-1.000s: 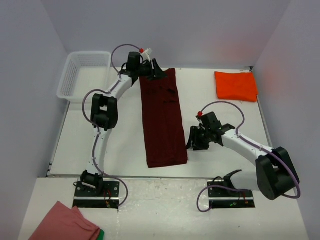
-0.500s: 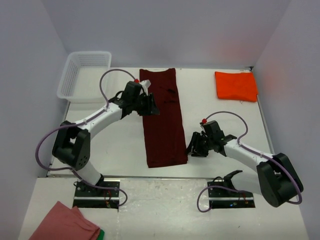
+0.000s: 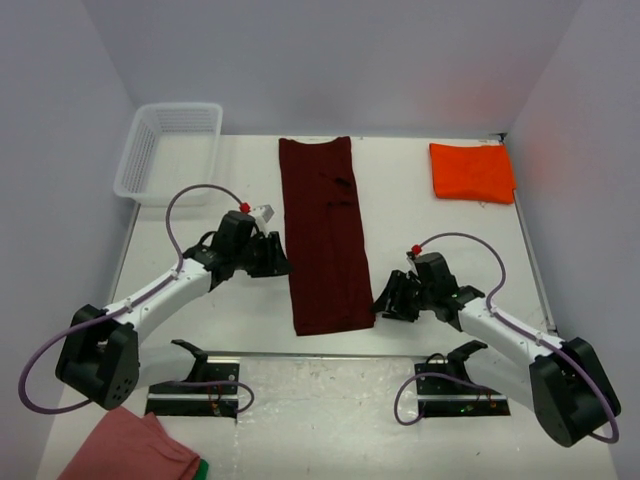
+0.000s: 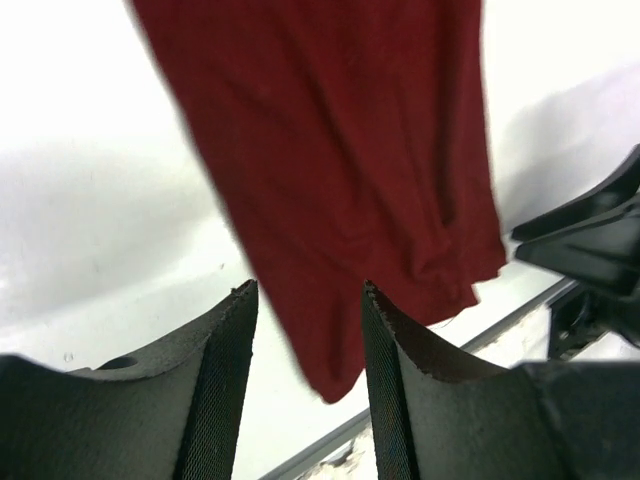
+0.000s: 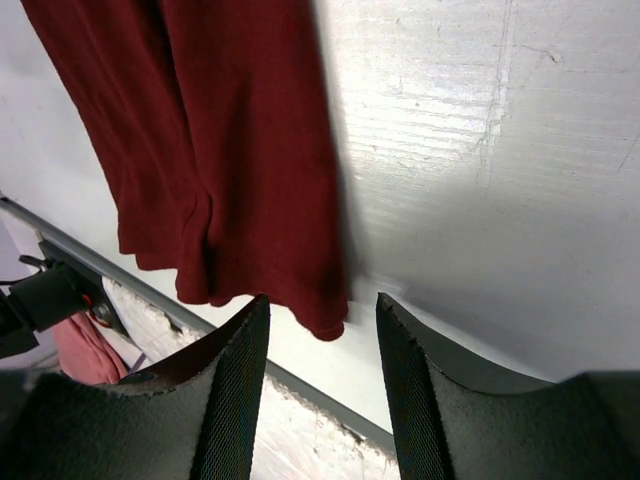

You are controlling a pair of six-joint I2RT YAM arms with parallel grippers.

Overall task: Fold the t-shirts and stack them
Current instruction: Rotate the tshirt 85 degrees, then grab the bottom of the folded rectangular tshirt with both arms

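"Maroon t-shirt is lying as a long narrow strip on the table, and both arms are crowding its near end. Why there?"

"Judging by the task, the strip is probably calling for one more fold, near end over far end. The left pincer is hovering beside the cloth's long edge, so the fabric is lying just to that pincer's right. The right pincer is waiting at the near right corner, with the hem lying just to its left."

"Are they gripping anything?"

"No. In each wrist view the jaws are standing apart with nothing caught between them; the shirt's near corner is only showing ahead of the gap. Both are gaping, seemingly getting ready to bite."

"And the orange t-shirt?"

"It is resting as a folded square far beyond the right pincer, toward the back right of the table, well apart from the maroon one. It is likely serving as the base of the stack, which would explain why it is lying away from the working area."

"What is looking risky?"

"The left pincer is sitting farther up the edge than the right one, so the two corners are risking an uneven lift unless both are lining up first."
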